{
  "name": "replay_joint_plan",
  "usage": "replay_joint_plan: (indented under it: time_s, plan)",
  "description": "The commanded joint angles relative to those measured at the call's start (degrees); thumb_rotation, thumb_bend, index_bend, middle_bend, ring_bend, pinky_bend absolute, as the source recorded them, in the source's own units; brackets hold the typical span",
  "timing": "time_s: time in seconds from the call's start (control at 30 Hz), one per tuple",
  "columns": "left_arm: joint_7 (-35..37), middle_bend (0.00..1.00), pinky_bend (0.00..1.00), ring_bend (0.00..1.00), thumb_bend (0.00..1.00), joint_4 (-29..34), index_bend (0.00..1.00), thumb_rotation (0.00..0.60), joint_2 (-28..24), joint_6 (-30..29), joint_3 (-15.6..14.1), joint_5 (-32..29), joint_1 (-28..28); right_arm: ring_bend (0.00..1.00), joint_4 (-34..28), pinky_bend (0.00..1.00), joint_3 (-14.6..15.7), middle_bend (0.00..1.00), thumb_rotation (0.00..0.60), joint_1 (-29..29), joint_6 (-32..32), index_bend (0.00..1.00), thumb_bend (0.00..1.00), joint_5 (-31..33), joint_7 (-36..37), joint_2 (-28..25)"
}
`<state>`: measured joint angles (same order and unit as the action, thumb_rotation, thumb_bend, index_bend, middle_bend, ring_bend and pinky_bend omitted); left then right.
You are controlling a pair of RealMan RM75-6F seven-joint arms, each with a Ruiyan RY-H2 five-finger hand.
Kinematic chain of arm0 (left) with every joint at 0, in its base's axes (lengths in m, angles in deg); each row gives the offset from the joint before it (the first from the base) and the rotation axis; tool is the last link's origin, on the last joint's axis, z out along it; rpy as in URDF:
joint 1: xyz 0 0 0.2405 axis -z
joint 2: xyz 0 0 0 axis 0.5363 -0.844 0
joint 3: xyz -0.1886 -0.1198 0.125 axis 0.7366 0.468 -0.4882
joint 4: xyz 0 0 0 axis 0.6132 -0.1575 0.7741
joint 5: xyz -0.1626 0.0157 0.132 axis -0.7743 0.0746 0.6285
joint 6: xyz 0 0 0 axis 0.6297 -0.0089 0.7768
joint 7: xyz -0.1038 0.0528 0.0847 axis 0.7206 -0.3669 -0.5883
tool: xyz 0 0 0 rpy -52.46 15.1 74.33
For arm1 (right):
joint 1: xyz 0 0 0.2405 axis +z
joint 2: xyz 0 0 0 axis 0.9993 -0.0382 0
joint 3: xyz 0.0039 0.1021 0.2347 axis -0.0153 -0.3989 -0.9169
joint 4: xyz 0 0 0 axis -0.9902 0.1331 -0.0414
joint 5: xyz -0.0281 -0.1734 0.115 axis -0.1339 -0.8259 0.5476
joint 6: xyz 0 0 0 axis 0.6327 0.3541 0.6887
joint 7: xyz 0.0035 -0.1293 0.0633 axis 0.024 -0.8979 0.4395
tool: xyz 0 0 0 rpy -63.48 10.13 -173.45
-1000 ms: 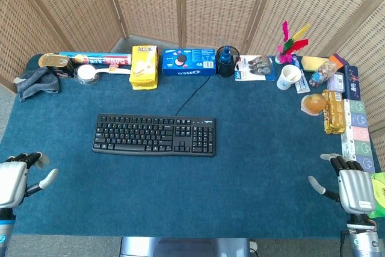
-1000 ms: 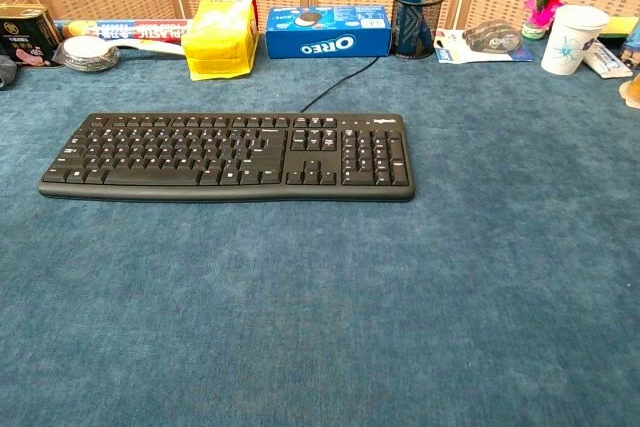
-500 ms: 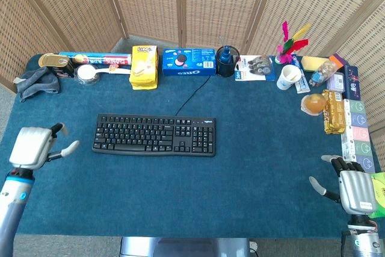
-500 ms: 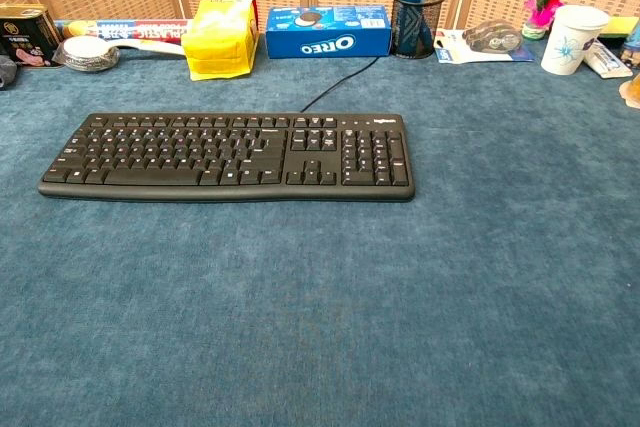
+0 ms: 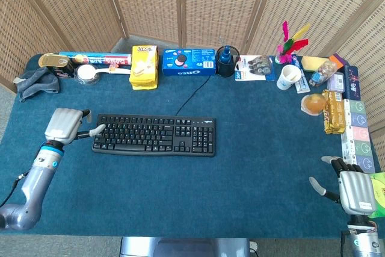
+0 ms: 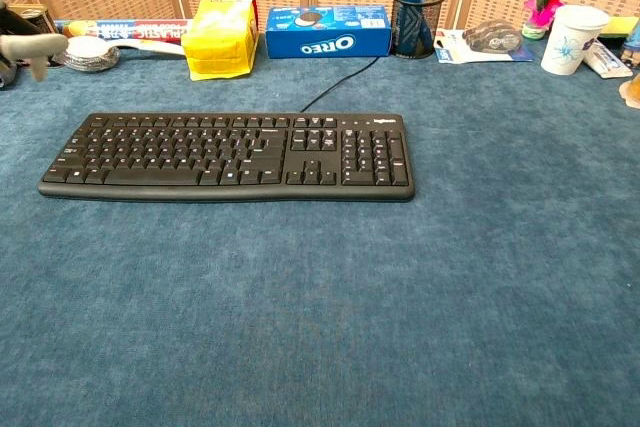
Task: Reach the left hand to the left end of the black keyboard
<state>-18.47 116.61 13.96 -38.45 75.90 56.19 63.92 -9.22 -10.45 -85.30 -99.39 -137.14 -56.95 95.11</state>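
At left-centre of the head view, left hand (image 5: 63, 126) sits just beside the keyboard (image 5: 154, 135) left end, fingers apart, holding nothing; one fingertip points at the top-left corner, contact can't be told. Chest view shows only a sliver of that hand (image 6: 25, 45) at the upper-left edge, above and left of the keyboard (image 6: 226, 156). Keyboard lies flat mid-bench (image 5: 258, 148), centre-left of frame, cable running up toward the Oreo box (image 5: 189, 61). Right hand (image 5: 354, 189) parked at lower right, fingers spread, empty, right beside the green packet and the row of boxes. Step: reach looks nearly done. Next move, by my read: short nudge right and down so the fingers land at the left end, without shoving the keyboard.
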Motion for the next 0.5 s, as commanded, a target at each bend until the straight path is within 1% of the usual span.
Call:
replay_joint_plan:
  time_s: [0.03, 0.23, 0.5]
  plan:
    - [-0.3, 0.98, 0.87, 0.85, 0.11, -2.2, 0.50, 0.000, 2.2, 2.1, -0.3, -1.9, 1.8, 0.46, 0.1, 0.40, 0.0, 0.37, 0.000, -0.1, -0.1, 0.31, 0.27, 0.1, 0.0, 0.1]
    - [-1.3, 0.98, 0.87, 0.85, 0.11, -5.7, 0.50, 0.000, 5.4, 4.0, -1.5, -3.6, 3.9, 0.45, 0.5, 0.40, 0.0, 0.37, 0.000, -0.4, 0.0, 0.31, 0.27, 0.6, -0.1, 0.3]
    - [-2.1, 0.98, 0.87, 0.85, 0.11, -10.1, 0.51, 0.000, 8.3, 5.9, -2.5, -5.5, 5.9, 0.45, 0.8, 0.40, -0.1, 0.37, 0.000, -0.5, 0.2, 0.31, 0.27, 1.1, -0.1, 0.4]
